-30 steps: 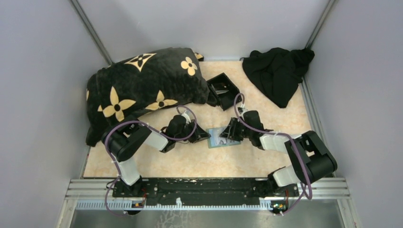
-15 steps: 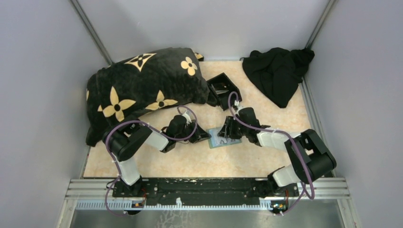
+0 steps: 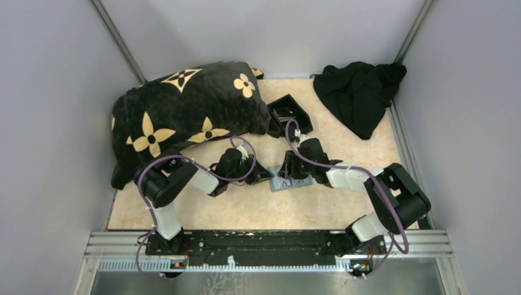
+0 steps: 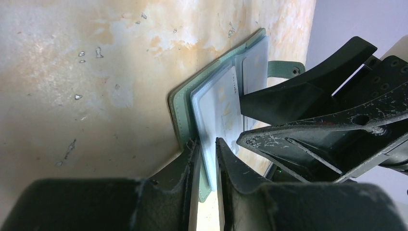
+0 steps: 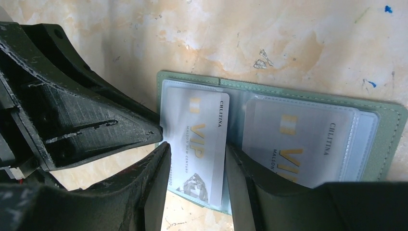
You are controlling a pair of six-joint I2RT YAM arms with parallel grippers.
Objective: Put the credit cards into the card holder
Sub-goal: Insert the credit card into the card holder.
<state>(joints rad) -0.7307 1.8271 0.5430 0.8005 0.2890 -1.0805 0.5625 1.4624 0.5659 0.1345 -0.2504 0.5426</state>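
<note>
Nearly done: first card [image 5: 298, 139] seated in holder [image 5: 385, 120]; second card [image 5: 195, 130] partly in, right end effector [image 5: 198, 159] open over it; left end effector [image 4: 207, 144] clamping holder edge.

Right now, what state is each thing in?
card holder: open flat, one edge clamped.
second card: lying on the holder.
pocketed card: under its clear pocket.
left gripper: jaws shut on card holder.
right gripper: jaws part open over second card.
black box: open-topped.
black cloth: crumpled.
</note>
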